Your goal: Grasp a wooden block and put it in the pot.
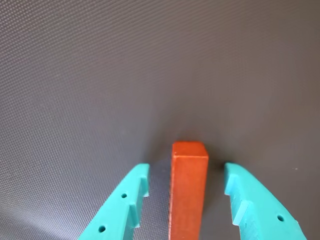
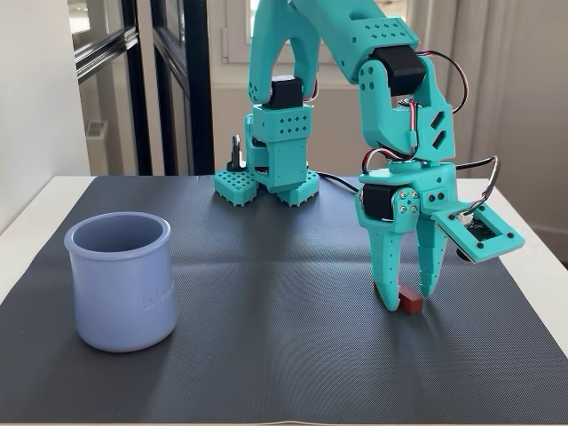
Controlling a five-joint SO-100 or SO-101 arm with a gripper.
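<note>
Pincer [image 1: 186,187] is down at the dark woven mat [image 2: 266,293] covering the tabletop, teal fingers partly open, nothing held. In the wrist view the small red rectangular wooden block [image 1: 189,192] lies lengthwise between the two fingertips, with a clear gap on each side; neither finger touches it. The gap on the left of that view looks slightly larger than the one on the right, so the block sits a little off-centre.

In the fixed view the pincer [image 2: 406,300] straddles the block [image 2: 410,303], of which only a red end shows beside the nearer fingertip. The pale lavender-blue cylindrical pot [image 2: 120,282] stands upright and well apart, toward the left of that view, empty as far as I can see.

My judgement: I am at the closing step; grasp not yet made.

Risks from here:
- Off-centre block: one finger would meet it first and push or twist it on the mat, giving a skewed hold.
- Fingertips look very low; pressing further could drag on the mat and shift the block.
- Narrow bar, smooth faces: a light pinch near the end could let it swing or drop on the carry to the pot.
</note>
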